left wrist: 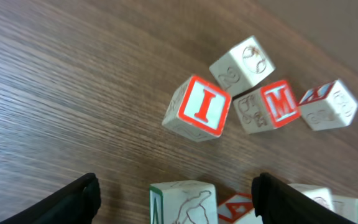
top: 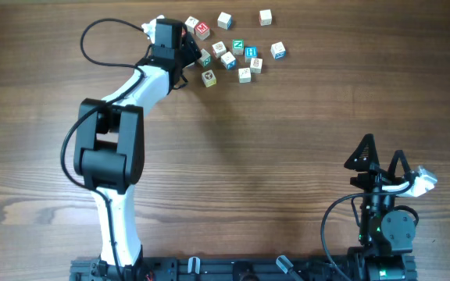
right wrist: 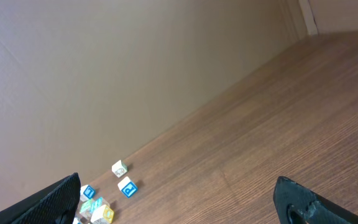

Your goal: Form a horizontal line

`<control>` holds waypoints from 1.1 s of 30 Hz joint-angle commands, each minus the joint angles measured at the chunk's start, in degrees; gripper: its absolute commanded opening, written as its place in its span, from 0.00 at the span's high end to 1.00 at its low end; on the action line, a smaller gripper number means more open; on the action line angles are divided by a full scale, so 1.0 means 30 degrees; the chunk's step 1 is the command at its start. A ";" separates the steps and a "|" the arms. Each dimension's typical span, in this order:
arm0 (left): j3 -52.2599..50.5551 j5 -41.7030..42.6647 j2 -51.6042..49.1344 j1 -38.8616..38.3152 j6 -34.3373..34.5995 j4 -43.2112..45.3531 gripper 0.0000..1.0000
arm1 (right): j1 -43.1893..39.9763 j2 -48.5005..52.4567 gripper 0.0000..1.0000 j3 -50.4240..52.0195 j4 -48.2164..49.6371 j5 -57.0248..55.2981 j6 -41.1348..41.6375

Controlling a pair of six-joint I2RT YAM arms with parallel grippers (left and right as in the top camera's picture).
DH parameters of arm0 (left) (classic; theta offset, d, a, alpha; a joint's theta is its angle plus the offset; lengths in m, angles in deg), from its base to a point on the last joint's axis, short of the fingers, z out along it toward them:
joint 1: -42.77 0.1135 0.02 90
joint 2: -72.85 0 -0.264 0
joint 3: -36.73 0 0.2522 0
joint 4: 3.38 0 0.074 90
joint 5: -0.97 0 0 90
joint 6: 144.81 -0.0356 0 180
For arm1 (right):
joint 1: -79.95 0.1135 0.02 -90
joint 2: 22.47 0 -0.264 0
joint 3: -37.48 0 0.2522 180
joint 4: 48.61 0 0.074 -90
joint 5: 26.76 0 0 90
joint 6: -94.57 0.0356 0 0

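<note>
Wooden table point(top: 287, 156), bare over most of its surface. The left arm point(top: 112, 148) reaches from the near edge to the far edge, left of centre. Its left gripper point(top: 190, 48) hovers at the left fringe of the cube cluster, fingers spread wide and holding nothing. In the wrist view a green-edged cube point(left wrist: 182, 202) sits low between the two fingers, with no visible contact. The right arm point(top: 381, 222) is folded by the near right corner, well away from the work. Its right gripper point(top: 381, 156) is likewise spread wide with nothing in it. Loose cubes point(top: 244, 55) lie scattered along the far edge, right of the left gripper, with blue, green and red marks. The horizontal line point(left wrist: 267, 106) lies at the far edge just ahead of the left gripper. It is three pale cubes side by side, apparently meeting only at their corners. Judgement: partly done. The row exists in rough form, but its cubes are turned at different angles and not square to each other. An extra pale cube point(left wrist: 242, 65) crowds it from behind. What is left is squaring and closing up, and perhaps adding cubes. Legible writing: a red "I" in a red frame on the left end cube point(left wrist: 197, 107) and a red "M" on the middle one. The right end cube point(left wrist: 328, 104) shows only a red fragment — unreadable. No brand visible.
</note>
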 commanded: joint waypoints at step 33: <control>0.0306 -0.0240 0.2186 -0.0168 -0.4007 -0.3213 0.67 | -0.0080 -0.0226 0.00 0.0015 0.0095 0.0146 -0.0255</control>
